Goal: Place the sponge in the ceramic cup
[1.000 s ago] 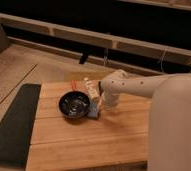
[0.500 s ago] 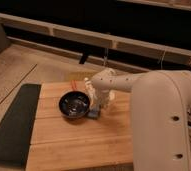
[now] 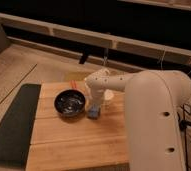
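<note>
The small blue-grey sponge [image 3: 94, 112] lies on the wooden table [image 3: 74, 145], just right of the dark bowl [image 3: 70, 103]. My gripper [image 3: 95, 101] hangs directly over the sponge at the end of the white arm [image 3: 154, 115], very close to it or touching it. A bit of the pale ceramic cup [image 3: 109, 94] shows behind the wrist, right of the gripper, and the arm hides most of it.
A white packet with red marks [image 3: 75, 81] lies at the table's back edge behind the bowl. A dark mat [image 3: 14, 125] runs along the table's left side. The bulky arm fills the right half of the view.
The arm has swung further into view and now covers the table's right side. The gripper has come down and left over the sponge. The sponge stayed about put, but the bowl shifted a little to the left.
</note>
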